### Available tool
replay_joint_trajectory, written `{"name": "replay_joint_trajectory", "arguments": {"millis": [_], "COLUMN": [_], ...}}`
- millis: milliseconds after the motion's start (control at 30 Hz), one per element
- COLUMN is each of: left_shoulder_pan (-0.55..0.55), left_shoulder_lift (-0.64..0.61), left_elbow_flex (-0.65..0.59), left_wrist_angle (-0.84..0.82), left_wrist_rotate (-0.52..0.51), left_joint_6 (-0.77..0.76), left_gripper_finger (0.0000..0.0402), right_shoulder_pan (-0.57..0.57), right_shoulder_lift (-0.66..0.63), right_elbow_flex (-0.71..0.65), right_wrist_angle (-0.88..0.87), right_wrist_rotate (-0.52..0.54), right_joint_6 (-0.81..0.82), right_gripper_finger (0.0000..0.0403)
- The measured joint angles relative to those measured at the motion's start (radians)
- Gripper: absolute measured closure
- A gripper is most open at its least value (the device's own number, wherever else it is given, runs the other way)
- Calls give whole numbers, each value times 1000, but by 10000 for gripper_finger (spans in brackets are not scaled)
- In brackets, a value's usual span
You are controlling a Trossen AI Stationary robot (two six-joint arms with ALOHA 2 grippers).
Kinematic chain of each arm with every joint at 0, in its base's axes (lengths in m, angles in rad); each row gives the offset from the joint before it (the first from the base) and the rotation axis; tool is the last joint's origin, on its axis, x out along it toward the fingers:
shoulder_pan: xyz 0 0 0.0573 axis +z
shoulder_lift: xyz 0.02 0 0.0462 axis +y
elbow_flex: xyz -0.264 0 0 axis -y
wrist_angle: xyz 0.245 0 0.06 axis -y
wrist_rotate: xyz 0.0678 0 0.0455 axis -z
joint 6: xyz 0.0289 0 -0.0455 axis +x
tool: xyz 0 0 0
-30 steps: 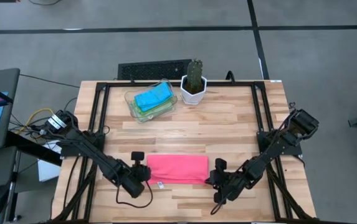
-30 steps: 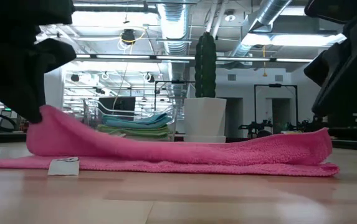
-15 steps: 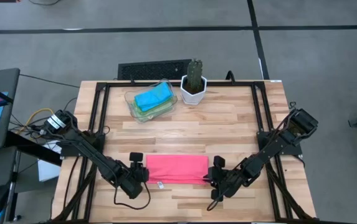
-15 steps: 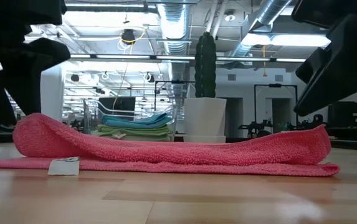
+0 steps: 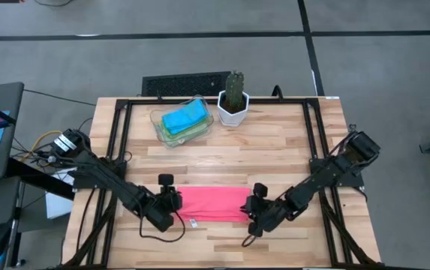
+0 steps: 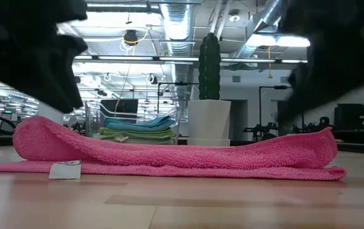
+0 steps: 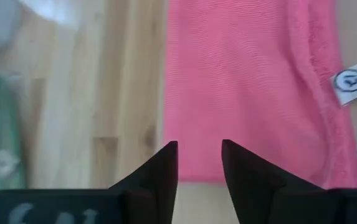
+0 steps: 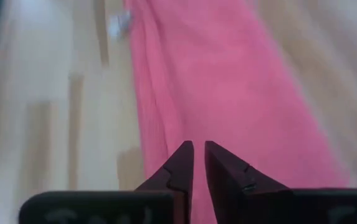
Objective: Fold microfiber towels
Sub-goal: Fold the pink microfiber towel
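From overhead I get even, soft light with faint shadows. At surface level, ceiling lights (image 6: 137,37) glare behind and both arms are dark, smeared shapes. My right wrist view streaks the pink towel (image 8: 228,93); the left one stays sharper.

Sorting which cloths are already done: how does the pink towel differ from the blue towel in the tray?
The pink towel lies on the bare table near the front edge, between the two grippers; the blue towel sits in the clear tray at the back, on top of green cloths. The pink one is folded into a long strip with a white tag showing; the blue one is a smaller, compact fold. Both are folded, and neither is held.
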Motion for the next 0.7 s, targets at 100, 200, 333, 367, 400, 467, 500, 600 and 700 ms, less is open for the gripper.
{"name": "replay_joint_trajectory", "arguments": {"millis": [100,200,333,367,400,467,500,600,700], "left_shoulder_pan": [18,22,27,32,38,52,58,73,76], "left_shoulder_lift": [0,-1,-1,-1,-1,-1,-1,-1,-1], "left_elbow_flex": [-58,-71,-87,-92,-102,-128,-143,-193,-222], "left_wrist_angle": [89,105,126,138,152,186,217,296,319], "left_wrist_rotate": [13,13,14,12,12,13,12,27,35], "left_joint_6": [9,7,22,29,37,41,40,37,23], "left_gripper_finger": [302,314,324,325,326,326,326,327,327], "right_shoulder_pan": [-6,8,40,45,50,61,64,74,86], "right_shoulder_lift": [45,68,69,69,69,69,71,102,136], "right_elbow_flex": [-3,-2,-2,-2,-2,-2,-2,-2,4], "right_wrist_angle": [37,94,95,94,95,93,90,95,113], "right_wrist_rotate": [-82,-128,-130,-130,-130,-130,-129,-128,-135], "right_joint_6": [2,7,44,49,52,68,74,92,120], "right_gripper_finger": [340,340,340,340,340,340,340,340,340]}}
